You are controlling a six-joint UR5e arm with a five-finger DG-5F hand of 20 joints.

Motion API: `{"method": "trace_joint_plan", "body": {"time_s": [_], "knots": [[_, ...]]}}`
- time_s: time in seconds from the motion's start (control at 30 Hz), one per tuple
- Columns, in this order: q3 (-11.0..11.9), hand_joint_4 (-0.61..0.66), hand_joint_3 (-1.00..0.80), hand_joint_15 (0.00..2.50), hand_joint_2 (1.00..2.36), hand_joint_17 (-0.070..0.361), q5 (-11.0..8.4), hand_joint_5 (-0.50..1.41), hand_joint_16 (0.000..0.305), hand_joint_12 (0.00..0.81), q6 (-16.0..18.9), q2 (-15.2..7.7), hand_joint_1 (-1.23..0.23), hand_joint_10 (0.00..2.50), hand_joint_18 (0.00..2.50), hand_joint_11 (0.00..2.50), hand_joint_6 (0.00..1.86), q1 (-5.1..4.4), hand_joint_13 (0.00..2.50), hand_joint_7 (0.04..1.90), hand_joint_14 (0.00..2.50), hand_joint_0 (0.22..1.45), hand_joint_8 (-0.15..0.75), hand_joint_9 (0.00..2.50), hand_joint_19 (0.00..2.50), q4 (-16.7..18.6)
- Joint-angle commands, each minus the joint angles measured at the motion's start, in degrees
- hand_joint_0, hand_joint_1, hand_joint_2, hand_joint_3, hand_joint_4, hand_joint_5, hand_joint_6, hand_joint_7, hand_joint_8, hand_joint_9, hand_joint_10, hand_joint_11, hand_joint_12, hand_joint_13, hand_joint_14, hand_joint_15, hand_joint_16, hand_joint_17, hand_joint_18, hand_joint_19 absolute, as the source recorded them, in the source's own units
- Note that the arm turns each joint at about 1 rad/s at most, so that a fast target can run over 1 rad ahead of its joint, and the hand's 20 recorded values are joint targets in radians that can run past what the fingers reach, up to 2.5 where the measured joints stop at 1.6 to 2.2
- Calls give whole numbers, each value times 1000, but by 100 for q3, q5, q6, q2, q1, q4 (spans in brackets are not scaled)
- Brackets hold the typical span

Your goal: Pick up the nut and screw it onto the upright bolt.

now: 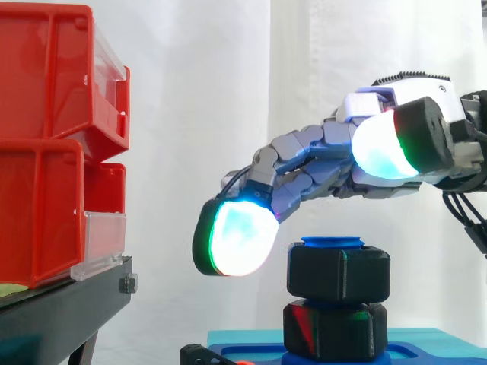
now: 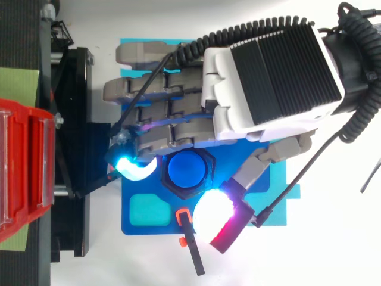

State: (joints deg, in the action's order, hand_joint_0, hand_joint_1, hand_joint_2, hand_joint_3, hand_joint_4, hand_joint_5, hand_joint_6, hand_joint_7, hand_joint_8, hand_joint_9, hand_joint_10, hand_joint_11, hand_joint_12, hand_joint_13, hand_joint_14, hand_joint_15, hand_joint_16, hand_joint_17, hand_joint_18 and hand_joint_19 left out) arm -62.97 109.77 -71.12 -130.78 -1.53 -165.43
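Hovers over nut (image 1: pixel 338 274) already on bolt (image 2: pixel 186 168), fingers (image 1: pixel 236 237) loosely spread, holding nothing; probably only tightening left.

Two black nuts (image 1: pixel 338 274) (image 1: pixel 335 331); one blue bolt (image 2: pixel 186 168); two red bins (image 1: pixel 46 76) (image 1: pixel 38 213); one blue base (image 2: pixel 134 227).

Two red bins stacked at left, upper (image 1: pixel 53 76) on lower (image 1: pixel 42 213), each w/ a clear label holder (image 1: pixel 103 243) on the front. Both sit on a black stand (image 1: pixel 68 304), w/ a green pad (image 2: pixel 21 83) under them. White curtain (image 1: pixel 198 91) in bkgd. Blue base plate (image 2: pixel 131 226) lies on a teal sheet (image 1: pixel 243 338), beside the stand. Black clip w/ orange tips (image 2: pixel 193 250) at the plate's edge.
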Motion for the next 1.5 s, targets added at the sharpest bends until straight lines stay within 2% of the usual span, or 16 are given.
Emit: {"method": "trace_joint_plan", "body": {"time_s": [0.0, 0.53, 0.97, 1.0, 1.23, 1.27, 1.37, 1.43, 1.47], "knots": [[-66, 239, -500, 0, 1000, 88, 0, -135, 39, 314, 1, 0, -170, 0, 0, 0, 503, 12, 156, 806, 0, 495, 266, 543, 0, 55], [-57, 282, -500, 0, 1000, 79, 26, -85, 35, 300, -7, 0, -187, 0, 0, 0, 504, 65, 257, 1031, 0, 508, 281, 686, 0, 72], [-57, 257, -500, 0, 1000, 69, 106, -29, 31, 282, 1, 9, -217, 0, 59, 0, 504, 188, 392, 1229, 0, 518, 301, 859, 0, 72], [4, 244, -500, 0, 1000, 69, 141, -23, 31, 283, 1, 9, -218, 0, 64, 0, 504, 241, 405, 1240, 0, 518, 301, 869, 0, 72], [215, 214, -500, 0, 1000, 57, 158, 25, 25, 260, 10, 0, -246, 0, 218, 0, 503, 285, 549, 1290, 0, 526, 314, 1080, 0, -7], [285, 209, -500, 0, 1000, 56, 211, 31, 25, 255, 10, 9, -248, 0, 222, 0, 503, 293, 561, 1300, 0, 526, 311, 1084, 0, -103], [294, 190, -500, 0, 1000, 53, 290, 34, 24, 249, 10, 9, -253, 0, 240, 0, 502, 320, 587, 1314, 0, 528, 304, 1117, 0, -174], [356, 189, -500, 0, 1000, 53, 360, 24, 24, 248, 10, 9, -252, 0, 241, 0, 503, 346, 586, 1287, 0, 529, 301, 1104, 0, -209], [391, 210, -500, 0, 1000, 53, 378, -1, 24, 248, 10, 9, -250, 0, 241, 0, 504, 346, 583, 1207, 0, 528, 302, 1082, 0, -235]]}}
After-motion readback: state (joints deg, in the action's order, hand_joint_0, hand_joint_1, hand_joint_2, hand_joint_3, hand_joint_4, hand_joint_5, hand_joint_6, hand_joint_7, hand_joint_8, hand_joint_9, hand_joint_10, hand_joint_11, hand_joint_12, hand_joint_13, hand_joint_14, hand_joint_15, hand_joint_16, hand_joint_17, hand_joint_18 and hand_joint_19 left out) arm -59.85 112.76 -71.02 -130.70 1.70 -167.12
